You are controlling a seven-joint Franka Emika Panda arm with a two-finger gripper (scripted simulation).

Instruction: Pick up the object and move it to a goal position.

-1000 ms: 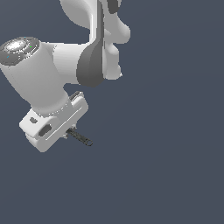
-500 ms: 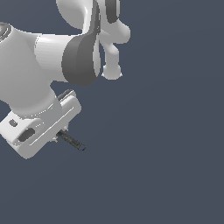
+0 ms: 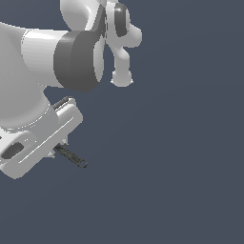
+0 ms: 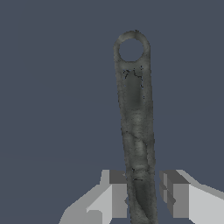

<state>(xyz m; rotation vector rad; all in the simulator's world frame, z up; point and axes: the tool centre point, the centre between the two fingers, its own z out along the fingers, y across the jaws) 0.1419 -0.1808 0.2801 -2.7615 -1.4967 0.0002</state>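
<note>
In the exterior view, the white Panda arm (image 3: 52, 57) fills the upper part and the exterior view's left, its big rounded links and a dark grey joint band set against a plain slate-blue backdrop. Low on the exterior view's left sits the blocky white gripper (image 3: 56, 148), tilted, with its body running up toward the wrist. From its underside the object (image 3: 71, 157), a thin dark grey rod, sticks out toward the exterior view's right and slightly downward, ending in a small rounded tip well clear of the arm. The near end of the rod disappears at the gripper, so the fingers themselves are mostly hidden here. In the wrist view, the gripper (image 4: 143, 197) shows its two grey-and-white fingers (image 4: 114, 194), one on each side of the rod's near end. The object (image 4: 136, 127) runs away from the camera as a long, mottled dark strip with a round hole through its far end. One finger appears pressed against the rod, while a narrow strip of backdrop shows between the rod and the other finger, so the jaws stand narrowly apart around it and a firm two-sided grip cannot be confirmed.
</note>
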